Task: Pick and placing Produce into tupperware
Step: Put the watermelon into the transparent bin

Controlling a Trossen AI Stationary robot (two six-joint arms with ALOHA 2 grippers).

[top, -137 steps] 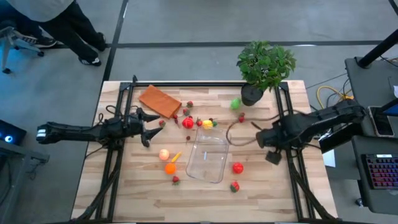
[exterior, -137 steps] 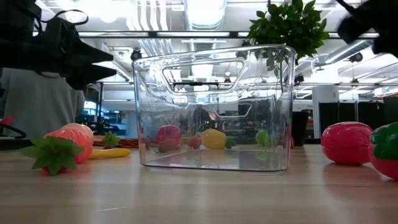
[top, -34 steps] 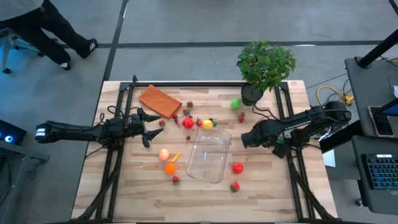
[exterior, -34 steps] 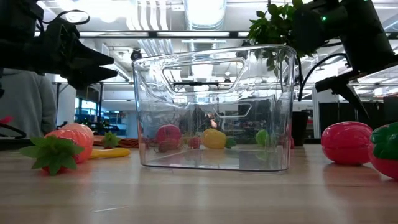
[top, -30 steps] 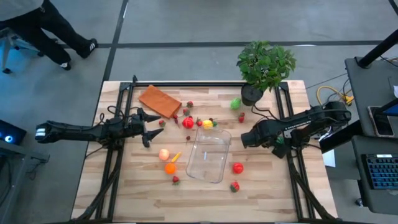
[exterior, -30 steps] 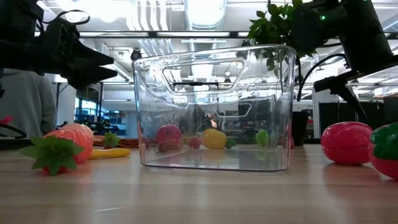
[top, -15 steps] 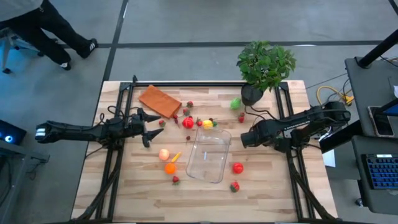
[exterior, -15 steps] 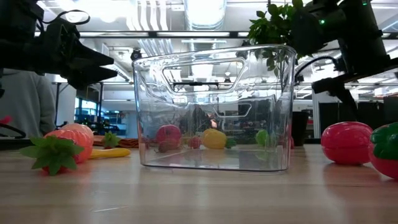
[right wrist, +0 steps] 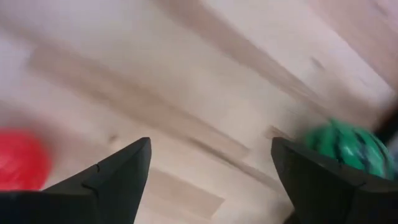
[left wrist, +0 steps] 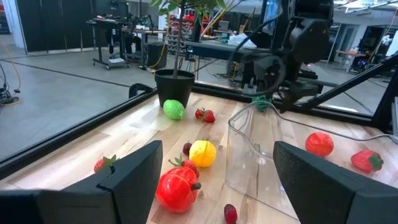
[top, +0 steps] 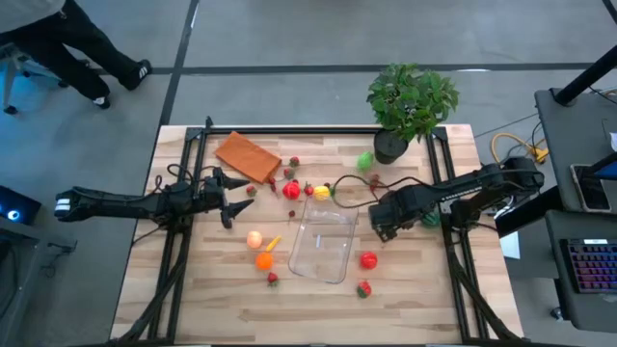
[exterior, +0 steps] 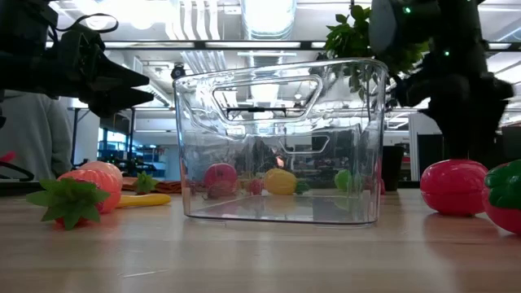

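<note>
The right end effector (top: 384, 220) hangs over the table (top: 415, 299) just beside the tub's (top: 324, 243) right side, its fingers (right wrist: 118, 180) spread apart and holding nothing. Below it, in the right wrist view, lie bare wood, a red fruit (right wrist: 22, 159) and a green ball (right wrist: 339, 144) (both blurred). The right arm reaches in low from the table's right edge, bent at the elbow, with a cable looping out over the tub's back right corner toward the yellow piece.

The left end effector (top: 231, 200) waits over the table's left part, fingers apart and empty, its arm stretched flat from the left edge.

The clear tub lies near the table's middle with nothing in it. The produce is scattered around it on the wood: a red tomato (top: 291, 190) and a yellow piece (top: 321, 192) just behind it, a lime (top: 364, 161) near the pot, a peach-coloured fruit (top: 254, 239), an orange (top: 263, 260) and a small carrot-like piece (top: 274, 243) to its left, a red fruit (top: 368, 259) and a strawberry (top: 363, 288) to its right.

An orange-brown pad (top: 248, 157) lies at the back left. The plant (top: 413, 98) stands at the back right corner. A person's legs (top: 92, 58) show on the floor beyond the table. No writing can be read.
</note>
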